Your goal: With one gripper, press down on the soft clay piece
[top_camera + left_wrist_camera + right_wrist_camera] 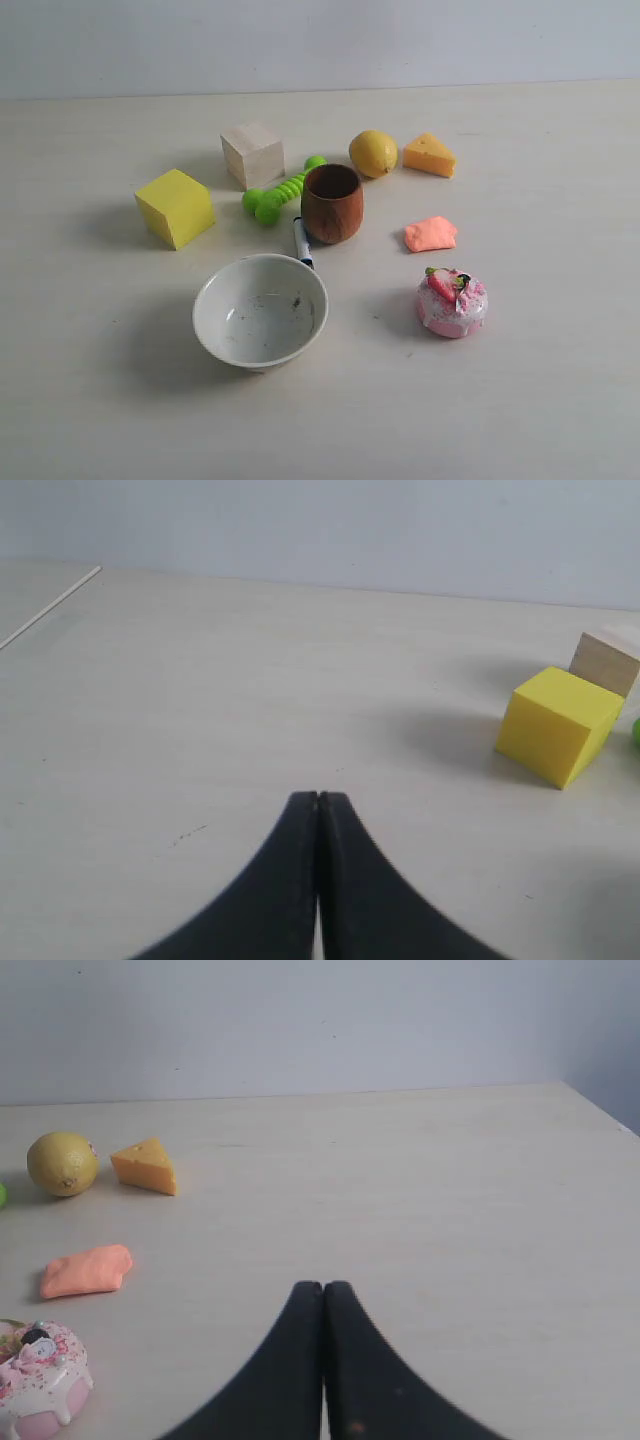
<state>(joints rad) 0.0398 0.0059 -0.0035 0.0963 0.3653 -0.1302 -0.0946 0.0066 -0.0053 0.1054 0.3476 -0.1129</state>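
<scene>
Soft clay piece (431, 234) lies untouched right of centre in the exterior view, flat on the table (560, 400), so the task looks to be at its very start: the approach has not begun. The right gripper (323, 1285) seems the natural one to use, since its wrist view shows the clay while the left one's does not.

That gripper's two black fingers are pressed together along their length, with no gap and nothing held, and they hang over bare table. The left gripper (318, 798) is likewise closed and empty, with a yellow cube (557, 725) well apart from it. Neither arm appears in the exterior view.

Closed fingers would make a blunt tip suited to pressing, so I judge no opening is needed. The next move calls for carrying the right gripper over the soft clay piece and then straight down onto its top.

Close neighbours need care: the strawberry-topped cake (452, 302) sits just below the clay in the exterior view, the cheese wedge (429, 155) above it, and the wooden cup (332, 203) to its left.
</scene>
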